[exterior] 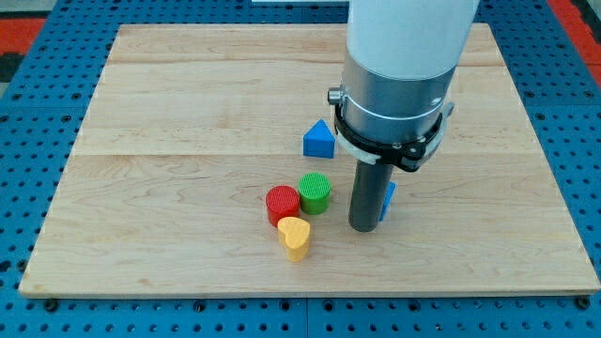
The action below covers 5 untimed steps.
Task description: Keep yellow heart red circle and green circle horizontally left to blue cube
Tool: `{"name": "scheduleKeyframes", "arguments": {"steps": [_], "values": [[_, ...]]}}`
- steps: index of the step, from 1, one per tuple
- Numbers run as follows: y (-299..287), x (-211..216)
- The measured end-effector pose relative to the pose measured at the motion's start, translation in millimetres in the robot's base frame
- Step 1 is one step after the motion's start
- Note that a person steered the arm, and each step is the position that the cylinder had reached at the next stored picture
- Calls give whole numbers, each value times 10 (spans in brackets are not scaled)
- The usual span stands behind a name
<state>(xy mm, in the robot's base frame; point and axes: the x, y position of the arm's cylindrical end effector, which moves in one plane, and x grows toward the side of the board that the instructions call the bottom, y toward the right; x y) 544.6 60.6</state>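
Observation:
The red circle (pixel 282 204), the green circle (pixel 315 192) and the yellow heart (pixel 295 237) form a tight cluster on the wooden board (pixel 188 122), below its middle. The blue cube (pixel 389 199) stands to their right, mostly hidden behind my rod. My tip (pixel 363 226) rests on the board in front of the blue cube, touching or nearly touching the cube's front side. A gap separates the tip from the green circle.
A blue triangle block (pixel 318 139) lies above the cluster, near the board's middle. The arm's large grey and white body (pixel 394 75) hangs over the upper right of the board. A blue pegboard (pixel 28 188) surrounds the board.

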Motion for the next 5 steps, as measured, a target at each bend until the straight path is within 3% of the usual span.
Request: {"name": "scheduleKeyframes", "arguments": {"steps": [3,5], "values": [[-558,344],[-1362,244]]}}
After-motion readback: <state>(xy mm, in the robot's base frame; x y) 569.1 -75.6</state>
